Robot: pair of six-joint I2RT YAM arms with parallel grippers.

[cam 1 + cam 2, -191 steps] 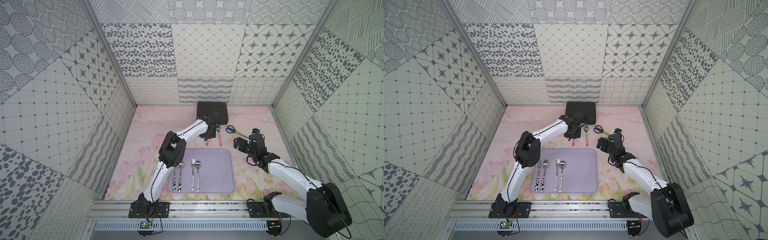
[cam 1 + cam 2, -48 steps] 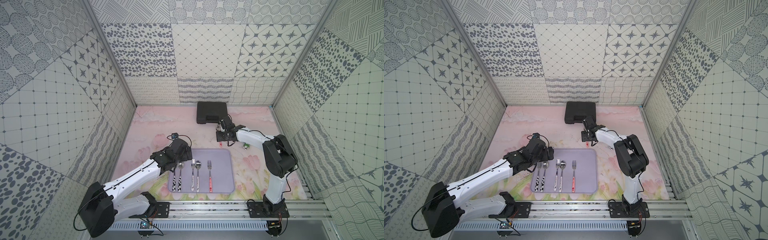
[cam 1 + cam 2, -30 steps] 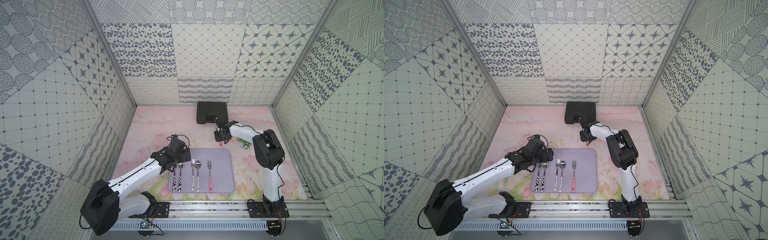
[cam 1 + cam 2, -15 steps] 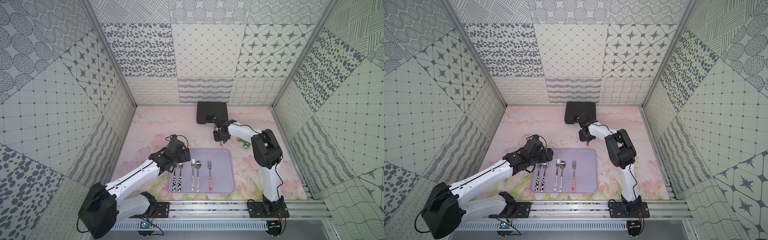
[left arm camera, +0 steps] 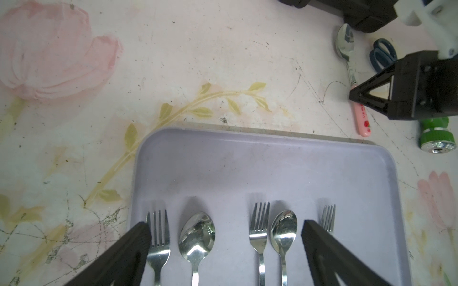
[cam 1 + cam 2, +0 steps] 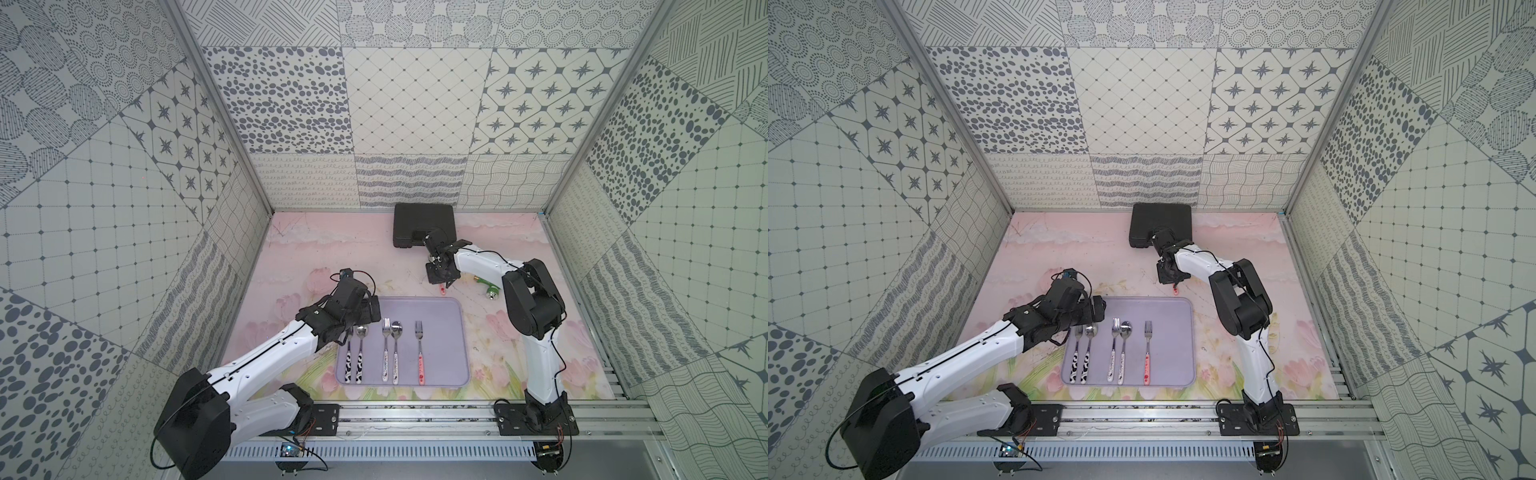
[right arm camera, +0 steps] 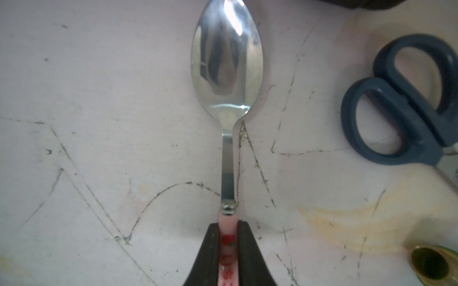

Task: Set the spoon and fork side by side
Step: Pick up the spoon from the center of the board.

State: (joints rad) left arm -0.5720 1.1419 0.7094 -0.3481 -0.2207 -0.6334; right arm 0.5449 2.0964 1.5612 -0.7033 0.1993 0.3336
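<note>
Lavender tray (image 6: 444, 316), pink strawberry-print spoon (image 7: 228, 74) handle, navy scissors (image 7: 421, 116), green nozzle (image 5: 436, 131), black case (image 6: 419, 216), pink floral tabletop (image 6: 324, 249).

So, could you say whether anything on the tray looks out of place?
The pink-handled fork lies alone on the tray, unlike the two pairs; its matching spoon is off it, between the right gripper's fingers.

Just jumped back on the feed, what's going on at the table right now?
The right gripper is shut on the handle of the pink-handled spoon, which lies on the table behind the tray, next to the scissors. The matching pink-handled fork lies alone on the tray, to the right of two fork-and-spoon pairs. The left gripper hovers open over those pairs, holding nothing.
</note>
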